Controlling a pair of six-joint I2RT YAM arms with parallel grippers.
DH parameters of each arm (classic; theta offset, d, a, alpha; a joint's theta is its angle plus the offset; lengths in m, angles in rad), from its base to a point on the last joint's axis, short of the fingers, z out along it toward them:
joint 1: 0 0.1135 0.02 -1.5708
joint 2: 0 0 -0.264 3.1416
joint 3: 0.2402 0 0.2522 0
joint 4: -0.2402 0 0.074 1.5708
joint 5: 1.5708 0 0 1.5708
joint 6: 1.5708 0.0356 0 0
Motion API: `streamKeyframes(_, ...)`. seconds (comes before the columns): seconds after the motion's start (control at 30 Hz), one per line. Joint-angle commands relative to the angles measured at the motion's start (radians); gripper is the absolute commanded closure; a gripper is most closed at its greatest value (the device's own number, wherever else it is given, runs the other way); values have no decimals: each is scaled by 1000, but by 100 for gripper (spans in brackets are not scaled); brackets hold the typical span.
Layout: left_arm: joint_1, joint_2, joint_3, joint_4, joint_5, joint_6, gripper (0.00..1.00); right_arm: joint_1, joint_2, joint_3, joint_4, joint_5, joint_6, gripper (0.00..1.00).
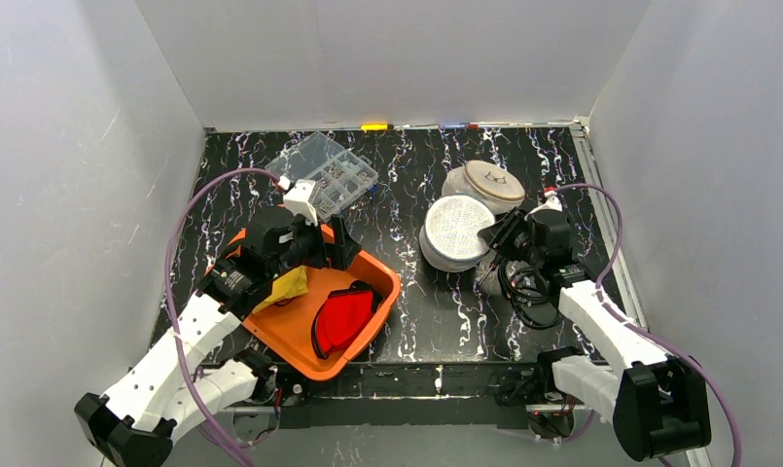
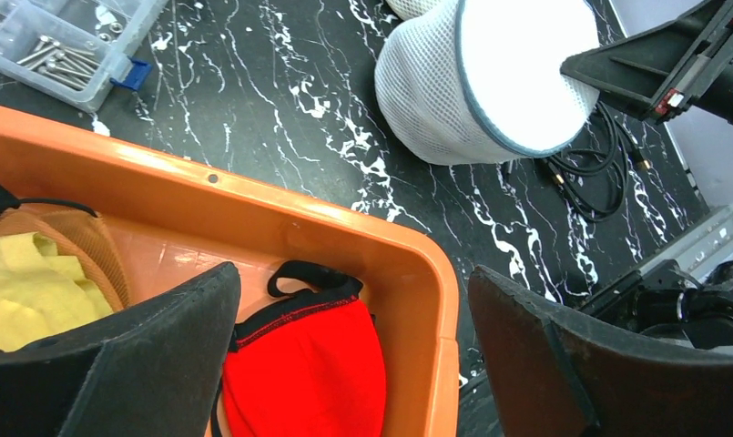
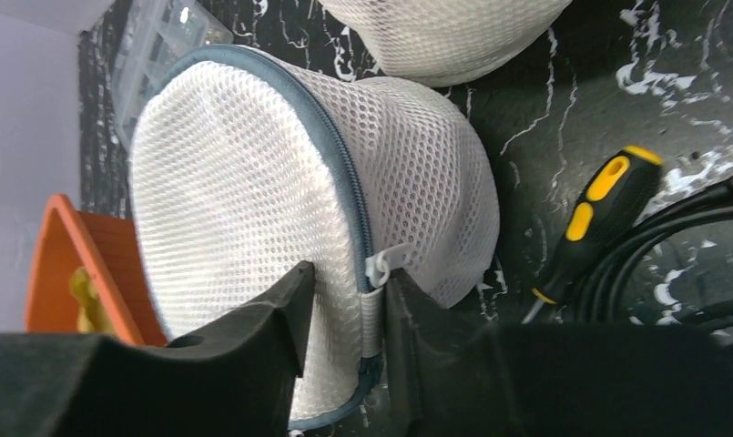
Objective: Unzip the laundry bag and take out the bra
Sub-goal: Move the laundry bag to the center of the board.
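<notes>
The white mesh laundry bag (image 1: 455,232) stands zipped on the black table and also shows in the left wrist view (image 2: 490,73). In the right wrist view its grey zipper rim runs over the bag (image 3: 244,182), with the white zipper pull (image 3: 387,262) just above my right finger. My right gripper (image 3: 344,282) is closed narrowly on the bag's rim beside the pull, at the bag's right edge (image 1: 492,236). A red bra (image 1: 343,316) with black trim lies in the orange bin (image 1: 368,336). My left gripper (image 2: 353,273) hangs wide open and empty above the bra (image 2: 317,364).
A second mesh bag (image 1: 484,185) stands behind the first. A yellow-handled screwdriver (image 3: 590,218) and coiled black cable (image 1: 523,292) lie right of the bag. A clear screw box (image 1: 324,175) sits at the back left. A yellow cloth (image 1: 288,285) lies in the bin.
</notes>
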Motion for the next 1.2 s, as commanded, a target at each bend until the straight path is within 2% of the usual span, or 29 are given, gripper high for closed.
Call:
streamKeyframes(0.0,-12,19,7,19,60,-26,7,-5,-18,18,41,-55,33,65)
streamKeyframes(0.13,-15,61,-12,68,134,-154,9,-4,-84,-8,18,-61,97,76)
streamKeyframes(0.23,-41,96,-41,125,111,-285,10,-3,-129,-40,7,-64,178,83)
streamKeyframes(0.47,-257,184,-22,238,-132,-462,11,0,-268,-100,-8,-72,334,99)
streamKeyframes(0.7,-402,352,44,235,-266,-637,13,54,-370,-194,1,-42,430,99)
streamKeyframes(0.87,-466,424,47,238,-316,-772,14,63,-452,-226,-44,-25,423,99)
streamKeyframes(1.0,-504,468,90,207,-348,-790,15,66,-456,-230,-49,-34,391,99)
streamKeyframes(1.03,-508,464,96,180,-361,-786,15,65,-455,-220,-59,-35,367,93)
streamKeyframes(1.17,-509,382,53,63,-443,-784,14,72,-443,-134,-182,-27,233,47)
